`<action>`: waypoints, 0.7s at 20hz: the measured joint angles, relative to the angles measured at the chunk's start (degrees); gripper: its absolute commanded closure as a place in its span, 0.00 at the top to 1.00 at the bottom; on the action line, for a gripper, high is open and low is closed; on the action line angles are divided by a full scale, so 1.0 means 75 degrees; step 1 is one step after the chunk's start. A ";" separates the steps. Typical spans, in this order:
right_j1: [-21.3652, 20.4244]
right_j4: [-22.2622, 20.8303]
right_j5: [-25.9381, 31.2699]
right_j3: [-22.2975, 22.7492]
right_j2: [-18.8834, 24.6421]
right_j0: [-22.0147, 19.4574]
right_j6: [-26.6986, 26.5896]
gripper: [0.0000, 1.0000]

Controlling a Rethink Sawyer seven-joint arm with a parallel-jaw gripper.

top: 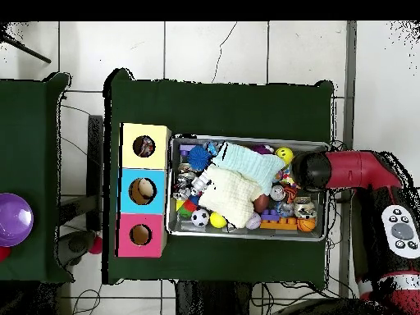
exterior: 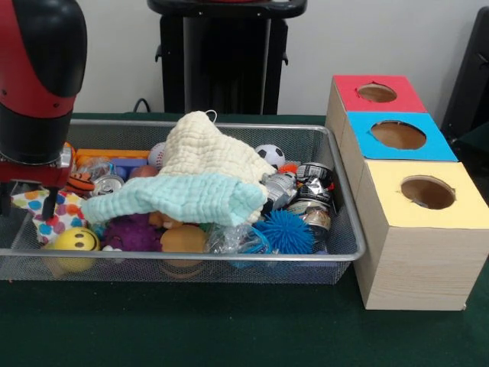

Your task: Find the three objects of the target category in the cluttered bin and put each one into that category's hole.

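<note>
The wire mesh bin (exterior: 191, 257) sits on the green table, full of clutter; it also shows in the overhead view (top: 246, 232). A white scrap with coloured polka dots (exterior: 59, 223) lies at its left end. My gripper (exterior: 27, 208) hangs right over this scrap, fingers spread apart, one fingertip (exterior: 50, 206) touching the cloth. In the overhead view the arm's black head (top: 312, 171) covers the gripper. No other patterned scraps show. The yellow-topped box's hole (exterior: 428, 193) is right of the bin; from overhead (top: 143, 147) something patterned shows inside it.
A cream waffle cloth (exterior: 206, 149) and a mint cloth (exterior: 176, 199) are heaped over the bin's middle. A yellow smiley ball (exterior: 75, 241), a purple spiky ball (exterior: 131, 233), a blue spiky ball (exterior: 290, 229) and cans (exterior: 309, 195) lie around them. Blue-topped (exterior: 399, 136) and red-topped (exterior: 377, 93) boxes stand behind the yellow one.
</note>
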 measured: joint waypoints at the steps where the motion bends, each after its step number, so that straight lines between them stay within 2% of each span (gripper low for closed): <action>1: -0.0002 0.0052 0.0000 0.0009 0.0000 -0.0006 0.0000 1.00; 10: -0.0017 0.1155 0.0221 0.0310 0.0019 -0.0300 0.0000 1.00; 14: -0.0052 0.1468 0.0304 0.0446 0.0031 -0.0408 0.0000 1.00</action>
